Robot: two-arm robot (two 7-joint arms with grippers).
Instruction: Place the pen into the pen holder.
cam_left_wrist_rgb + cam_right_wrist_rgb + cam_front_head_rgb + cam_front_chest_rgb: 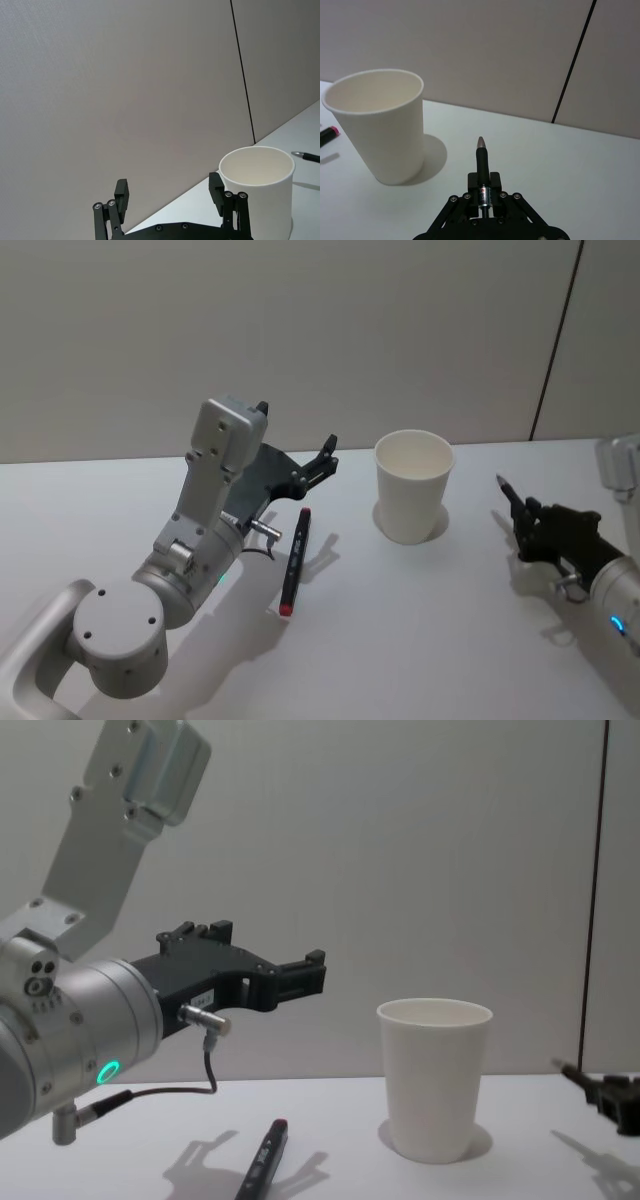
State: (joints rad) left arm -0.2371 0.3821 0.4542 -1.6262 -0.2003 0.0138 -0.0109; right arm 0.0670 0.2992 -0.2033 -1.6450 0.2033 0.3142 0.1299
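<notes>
The pen holder, a white paper cup [413, 486] [435, 1078], stands upright on the table. A thin dark pen [481, 159] [508, 491] sticks out of my right gripper [524, 518] [483, 181], which is shut on it, low over the table to the right of the cup, with the pen's tip towards the cup. A black marker pen with a red end [293, 574] [261, 1162] lies flat on the table left of the cup. My left gripper [324, 458] [169, 192] [308, 976] hangs open above the marker, pointing at the cup, with nothing between its fingers.
The white table [420, 640] ends at a grey wall [300, 330] close behind the cup. A dark vertical seam [555, 340] runs down the wall at the right. The left arm's large joint [115, 630] takes up the table's front left.
</notes>
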